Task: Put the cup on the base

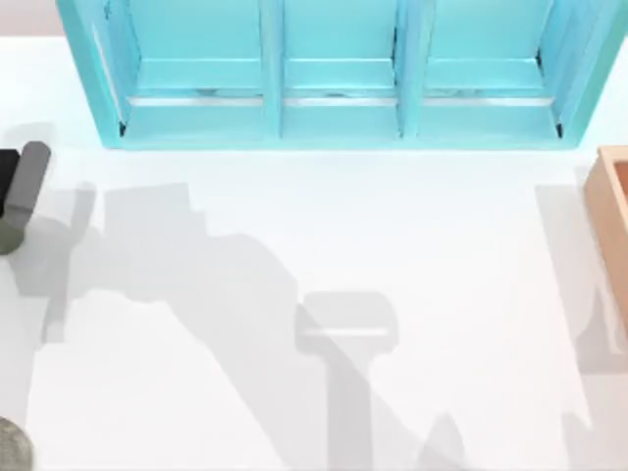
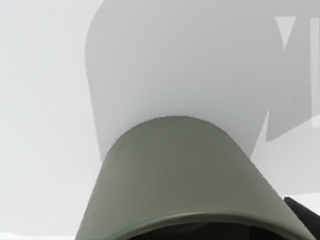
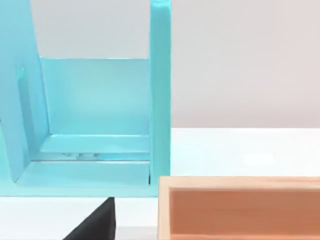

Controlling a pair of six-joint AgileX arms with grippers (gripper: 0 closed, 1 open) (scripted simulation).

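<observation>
The olive-grey cup (image 1: 26, 191) hangs at the far left edge of the table in the top view, held clear of the surface by my left gripper (image 1: 8, 184), which is shut on it. Up close in the left wrist view, the cup (image 2: 175, 175) has its rim nearest the camera, and one dark fingertip (image 2: 306, 216) rests against its side. The base (image 1: 12, 446), a speckled grey-green disc, lies at the front left corner, well in front of the cup. A dark part of my right gripper (image 3: 95, 225) sits near the wooden box.
A big turquoise shelf unit (image 1: 334, 69) runs along the back of the table. A tan wooden box (image 1: 613, 211) stands at the right edge, and the box (image 3: 240, 207) lies close in front of the right wrist camera beside the shelf's end (image 3: 100, 125).
</observation>
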